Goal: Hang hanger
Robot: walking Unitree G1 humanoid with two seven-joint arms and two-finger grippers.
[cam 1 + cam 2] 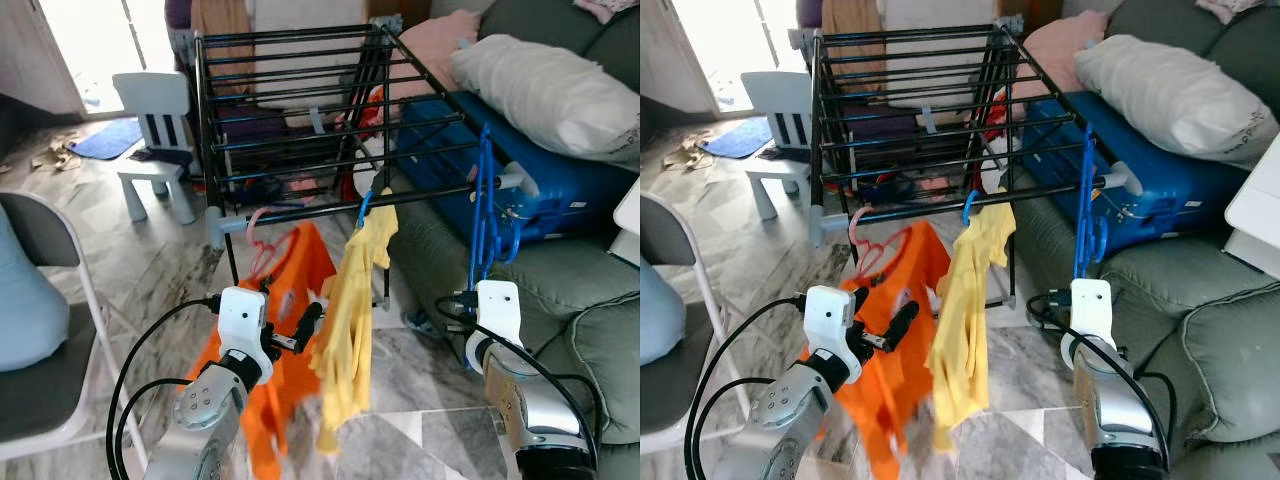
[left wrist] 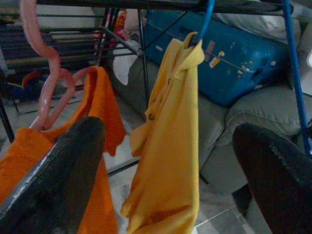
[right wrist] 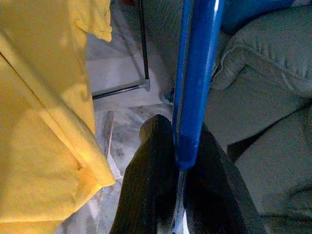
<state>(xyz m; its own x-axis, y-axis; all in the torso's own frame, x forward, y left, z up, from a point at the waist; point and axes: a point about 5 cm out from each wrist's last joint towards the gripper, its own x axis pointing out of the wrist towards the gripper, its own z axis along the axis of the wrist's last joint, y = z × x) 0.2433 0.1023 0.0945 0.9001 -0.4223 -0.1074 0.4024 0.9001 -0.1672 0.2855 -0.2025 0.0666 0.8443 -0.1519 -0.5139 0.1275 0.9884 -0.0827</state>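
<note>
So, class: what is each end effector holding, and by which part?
Right end effector grips the empty blue hanger at its lower end; its hook is free of the rack bar. Left end effector holds nothing.

Black drying rack [image 1: 300, 110] carries orange shirt [image 1: 290, 300], yellow shirt [image 1: 350, 320].

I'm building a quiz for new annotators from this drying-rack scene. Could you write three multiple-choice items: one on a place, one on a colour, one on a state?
1. Where does the blue suitcase lie?
A. on the sofa
B. under the white chair
C. on top of the rack

2. What colour is the shirt on the pink hanger?
A. green
B. orange
C. white

3. How is the right gripper?
A. wide open
B. shut on a yellow shirt
C. shut on the blue hanger

Answers: 1 A, it rests on the grey-green cushions beside the drying rack. 2 B, the orange shirt hangs from it. 3 C, its fingers press the blue bar between them.
</note>
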